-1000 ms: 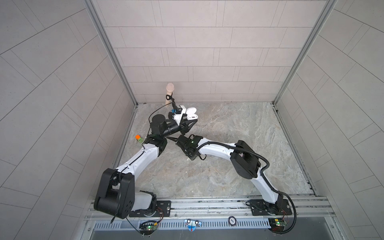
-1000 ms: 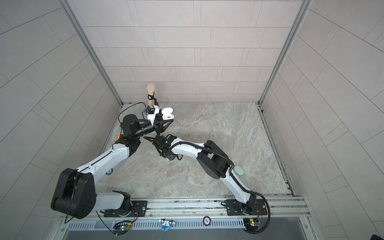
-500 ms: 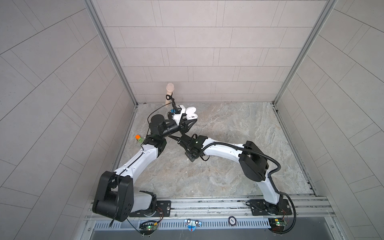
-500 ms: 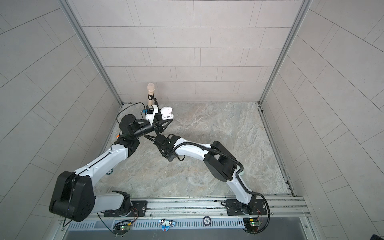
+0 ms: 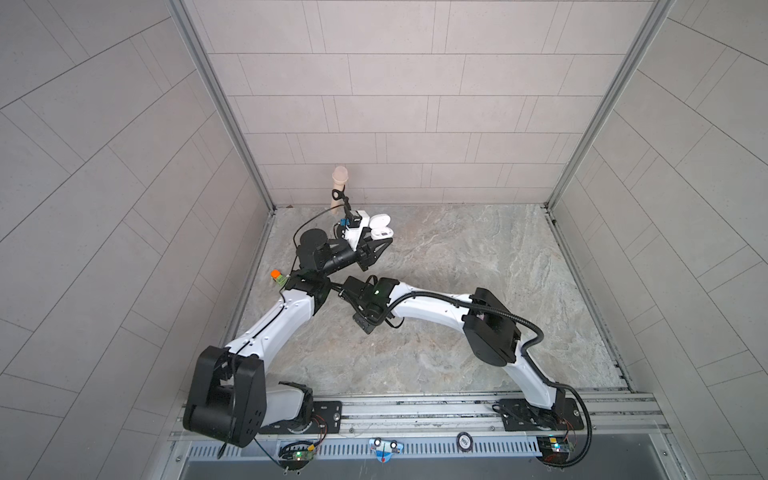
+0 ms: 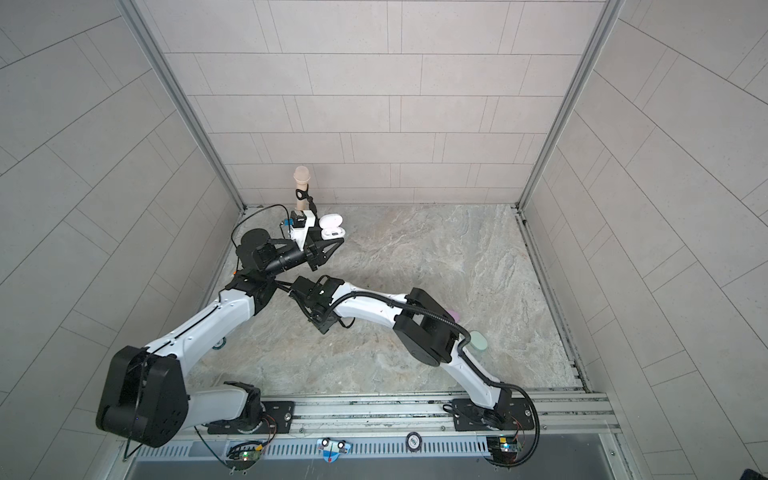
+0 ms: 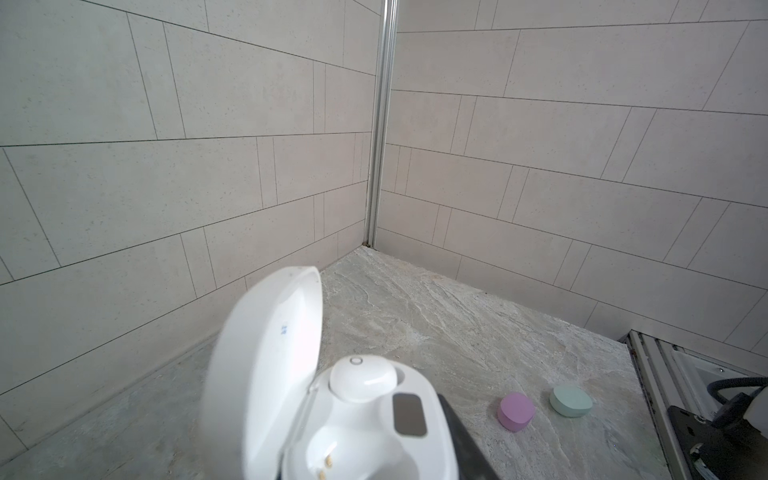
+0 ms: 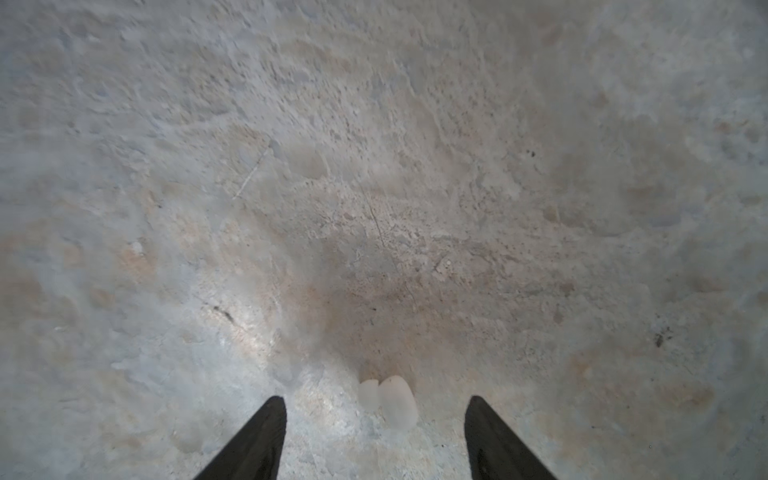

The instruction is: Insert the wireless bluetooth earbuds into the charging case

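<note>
Earbud [image 8: 392, 401] axis parallel w/ fingers [image 8: 253, 440].

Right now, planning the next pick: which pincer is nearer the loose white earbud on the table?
Right. The right pincer hangs over the white earbud, which lies between its open jaws; the left pincer, farther back, grips the open white case.

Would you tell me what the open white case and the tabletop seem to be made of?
The white case: probably moulded plastic, glossy, with soft highlights on its lid. The tabletop: stone or a stone-look surface, matte, with grey-beige veining.
</note>
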`<state>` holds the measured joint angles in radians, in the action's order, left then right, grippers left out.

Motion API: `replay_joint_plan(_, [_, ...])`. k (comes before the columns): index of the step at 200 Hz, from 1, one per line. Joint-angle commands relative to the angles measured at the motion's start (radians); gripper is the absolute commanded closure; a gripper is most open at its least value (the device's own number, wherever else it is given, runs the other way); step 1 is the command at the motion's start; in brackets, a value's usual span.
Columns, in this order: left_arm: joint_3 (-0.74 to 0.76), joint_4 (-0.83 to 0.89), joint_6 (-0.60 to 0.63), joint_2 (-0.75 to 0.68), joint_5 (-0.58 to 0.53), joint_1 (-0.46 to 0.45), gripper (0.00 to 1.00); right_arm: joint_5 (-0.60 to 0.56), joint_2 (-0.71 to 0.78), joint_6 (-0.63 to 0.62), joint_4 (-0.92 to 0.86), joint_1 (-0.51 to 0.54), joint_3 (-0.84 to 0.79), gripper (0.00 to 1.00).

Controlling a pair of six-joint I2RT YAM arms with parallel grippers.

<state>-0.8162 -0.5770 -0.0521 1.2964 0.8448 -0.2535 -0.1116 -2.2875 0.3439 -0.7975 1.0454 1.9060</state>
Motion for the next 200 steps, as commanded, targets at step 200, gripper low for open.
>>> replay_joint_plan(200, [0.078,-0.034,-0.024,-0.058,-0.029,0.003,0.76,0.017,0.221,-0.011,-0.034,-0.096,-0.282,0.28])
